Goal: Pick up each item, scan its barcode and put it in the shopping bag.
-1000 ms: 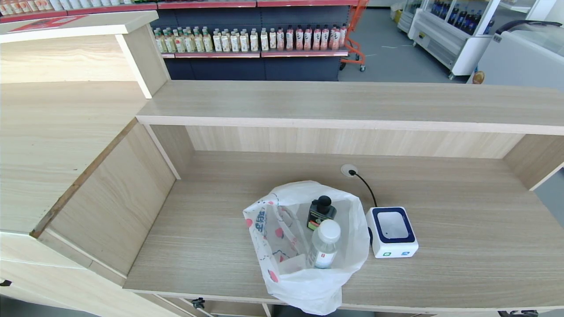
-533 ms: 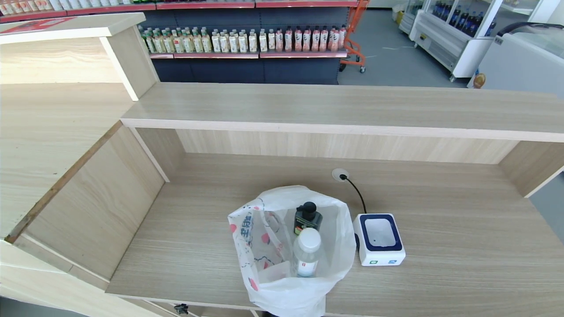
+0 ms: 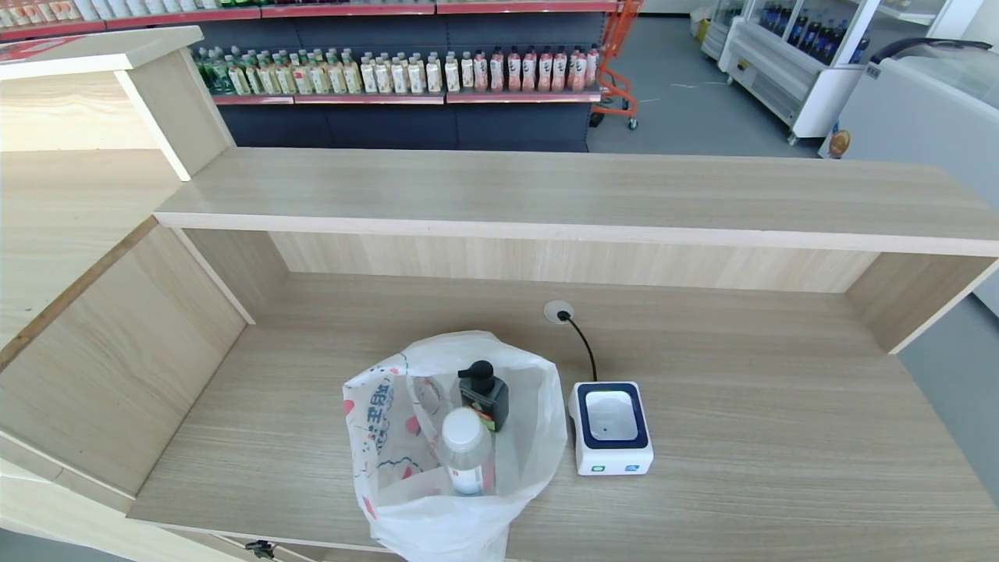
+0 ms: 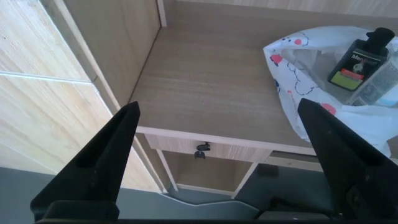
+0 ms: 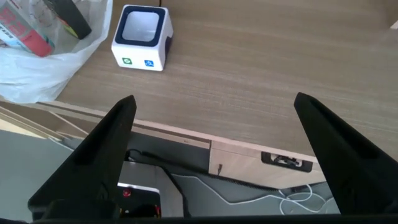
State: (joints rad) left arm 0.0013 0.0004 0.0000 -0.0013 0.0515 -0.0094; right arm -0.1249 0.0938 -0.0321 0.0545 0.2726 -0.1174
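A white plastic shopping bag (image 3: 390, 437) with red and blue print stands open on the wooden counter (image 3: 741, 437). Inside it are a dark pump bottle (image 3: 485, 398) and a clear white-capped bottle (image 3: 467, 451). Right beside the bag sits the white and navy barcode scanner (image 3: 610, 427), its black cable running to a grommet (image 3: 557, 311). My left gripper (image 4: 217, 162) hangs open off the counter's front edge, near the bag (image 4: 311, 68) and pump bottle (image 4: 357, 59). My right gripper (image 5: 214, 162) is open too, above the front edge, short of the scanner (image 5: 142, 37).
A raised wooden ledge (image 3: 577, 195) runs behind the counter, with side panels at left and right. A drawer lock (image 4: 200, 150) sits under the front edge. Store shelves of bottles (image 3: 390, 74) and chest freezers (image 3: 897, 86) stand beyond.
The head camera has swung, so the whole scene has shifted left in the picture. The bag, bottles and scanner keep their places relative to one another.
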